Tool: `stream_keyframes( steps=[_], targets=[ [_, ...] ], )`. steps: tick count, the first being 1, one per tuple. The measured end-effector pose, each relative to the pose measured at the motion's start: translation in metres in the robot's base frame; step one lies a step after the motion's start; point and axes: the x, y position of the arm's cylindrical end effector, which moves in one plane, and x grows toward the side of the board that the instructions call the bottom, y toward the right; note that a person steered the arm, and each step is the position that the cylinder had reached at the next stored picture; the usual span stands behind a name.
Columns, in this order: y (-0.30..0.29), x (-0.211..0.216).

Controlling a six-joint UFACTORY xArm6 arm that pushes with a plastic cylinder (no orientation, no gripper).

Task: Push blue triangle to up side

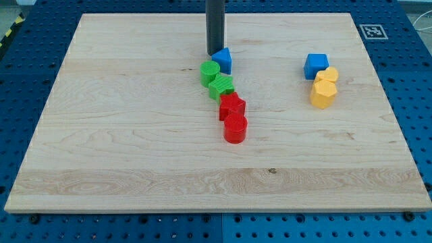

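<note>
The board (135,169) carries two blue blocks (223,60) (315,65), two green (210,72) (221,87), two red (231,106) (235,128) and two yellow (329,75) (322,94).

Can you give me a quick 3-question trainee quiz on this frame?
1. True or false: my tip sits right at the blue triangle, on its upper-left side in the view.
2. Which block lies nearest the view's bottom? A) the red cylinder B) the blue cube C) the green cylinder
3. Fill in: the two yellow blocks sit just below the ____ cube.

Key: 1 true; 2 A; 3 blue.
</note>
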Motion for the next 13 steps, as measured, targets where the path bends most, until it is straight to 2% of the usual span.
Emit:
stream_keyframes(
  steps=[2,3,4,6,8,9,13],
  targets=[
    [-0.021,-0.004],
    [-0.03,-0.031],
    [0.001,-0.043],
    [0.066,-0.014],
    [0.099,0.019],
    [0.098,0.043],
    [0.052,0.07]
  ],
)
